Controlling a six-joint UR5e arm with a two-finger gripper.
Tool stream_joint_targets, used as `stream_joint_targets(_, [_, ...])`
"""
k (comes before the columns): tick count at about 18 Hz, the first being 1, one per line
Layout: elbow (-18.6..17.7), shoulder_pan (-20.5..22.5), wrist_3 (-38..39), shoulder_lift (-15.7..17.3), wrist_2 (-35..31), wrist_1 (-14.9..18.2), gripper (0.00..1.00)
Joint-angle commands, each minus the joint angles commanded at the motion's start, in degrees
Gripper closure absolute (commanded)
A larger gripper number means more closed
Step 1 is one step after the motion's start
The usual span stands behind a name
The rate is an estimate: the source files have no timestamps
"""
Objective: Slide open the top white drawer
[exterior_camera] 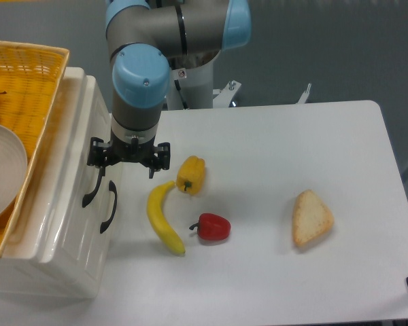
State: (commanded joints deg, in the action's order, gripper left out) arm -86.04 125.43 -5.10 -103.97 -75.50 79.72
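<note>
The top white drawer (pixel 73 204) is the upper front of the cream-white unit at the left and looks shut. Its curved black handle (pixel 90 191) lies just below my gripper's image-left finger (pixel 96 157). My gripper (pixel 128 163) points down at the table beside the drawer front, with its jaws spread wide and nothing between them. I cannot tell whether the image-left finger touches the handle. The lower drawer's black handle (pixel 109 207) sits just to the right of the upper one.
A yellow wicker basket (pixel 34 75) holding a white plate (pixel 0 173) rests on top of the unit. On the table lie a banana (pixel 163 219), a yellow pepper (pixel 191 174), a red pepper (pixel 213 227) and a bread slice (pixel 311 217).
</note>
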Motion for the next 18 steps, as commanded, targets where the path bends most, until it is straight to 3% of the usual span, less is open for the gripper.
stream_joint_targets(18, [-1.23,-1.15,-0.61,-1.23,0.00,-0.36,0.00])
